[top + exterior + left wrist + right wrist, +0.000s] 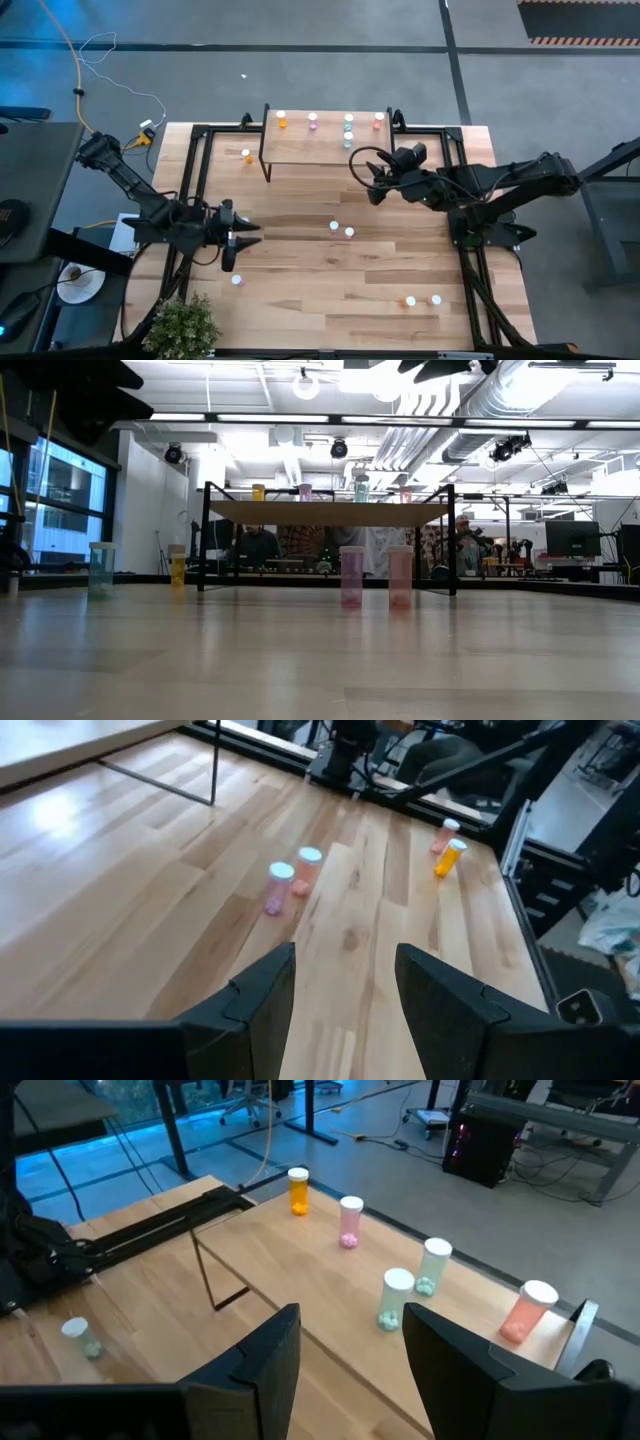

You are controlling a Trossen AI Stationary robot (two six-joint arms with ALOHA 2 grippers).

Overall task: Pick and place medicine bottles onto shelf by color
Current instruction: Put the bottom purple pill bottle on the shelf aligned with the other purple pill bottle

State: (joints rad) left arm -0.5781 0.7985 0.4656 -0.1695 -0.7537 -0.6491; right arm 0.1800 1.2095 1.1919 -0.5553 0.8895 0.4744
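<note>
The shelf (310, 148) stands at the table's far middle on thin black legs. On it stand an orange bottle (298, 1191), a pink one (350, 1222), two teal ones (395, 1300) and a red one (527, 1312). On the table stand a pink bottle (277, 887) and a salmon one (306, 870) at the middle. An orange (450, 857) and a red one (443, 835) stand near the front right. My left gripper (345, 982) is open at the table's left, pointing toward the middle pair. My right gripper (345, 1360) is open, in front of the shelf's right end.
An orange bottle (247, 155) stands on the table left of the shelf. A teal bottle (237, 280) stands close to the near side of my left gripper (255, 236). A potted plant (185, 325) sits at the near left corner. Black frame rails (195, 190) run along both table sides.
</note>
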